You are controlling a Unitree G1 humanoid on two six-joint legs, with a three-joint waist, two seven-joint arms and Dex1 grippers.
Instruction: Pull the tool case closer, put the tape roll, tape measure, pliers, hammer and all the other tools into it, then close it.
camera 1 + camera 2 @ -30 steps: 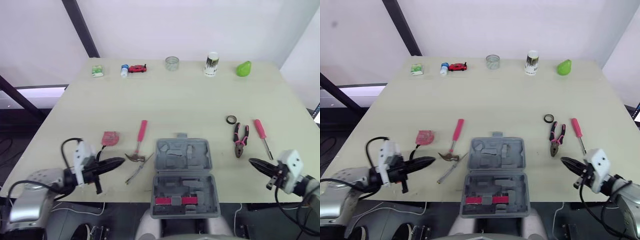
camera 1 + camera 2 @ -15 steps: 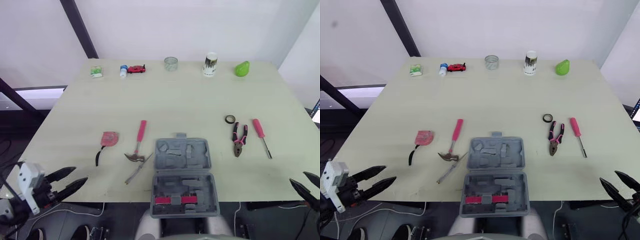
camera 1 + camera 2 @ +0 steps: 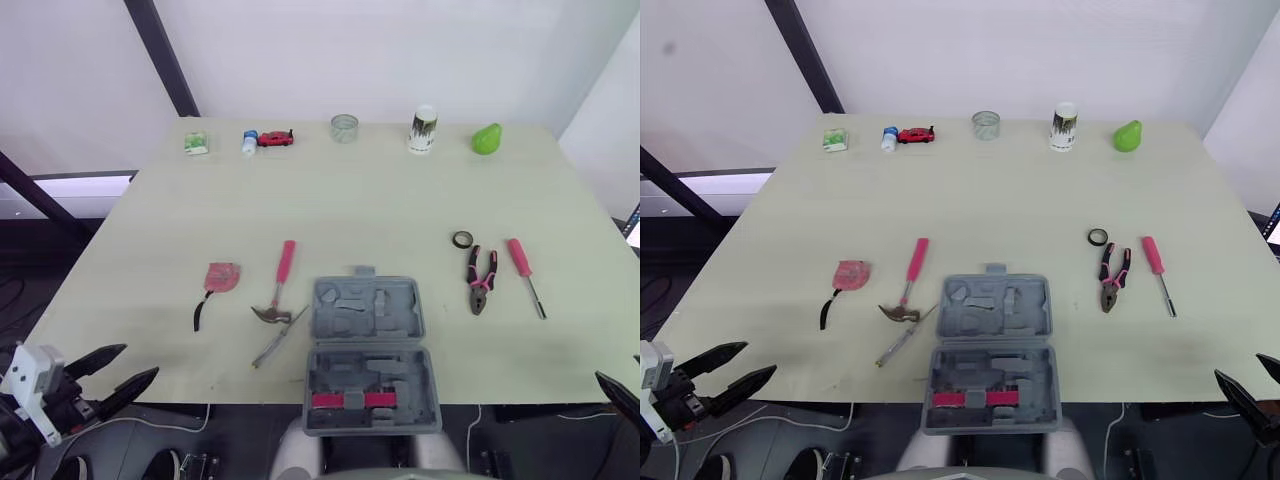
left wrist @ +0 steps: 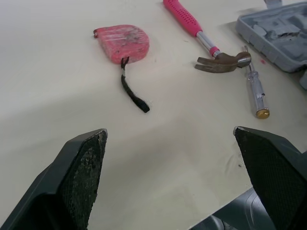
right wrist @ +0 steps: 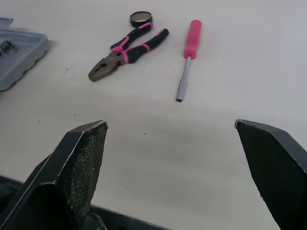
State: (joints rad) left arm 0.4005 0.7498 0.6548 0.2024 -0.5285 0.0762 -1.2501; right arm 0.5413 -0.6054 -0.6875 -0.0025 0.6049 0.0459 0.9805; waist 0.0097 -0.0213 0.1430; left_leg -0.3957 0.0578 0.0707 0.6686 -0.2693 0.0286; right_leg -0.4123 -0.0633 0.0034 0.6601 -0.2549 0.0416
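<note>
Left eye view: left end effector (image 3: 141,360) has drawn back slightly, spread.

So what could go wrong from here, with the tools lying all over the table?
1. The open tool case already seems to overhang the near edge of the table; pulled closer, it might tip off.
2. The head of the hammer touches the thin screwdriver, so lifting one could drag the other.
3. The small tape roll sits close against the handles of the pliers and may get knocked away.
</note>
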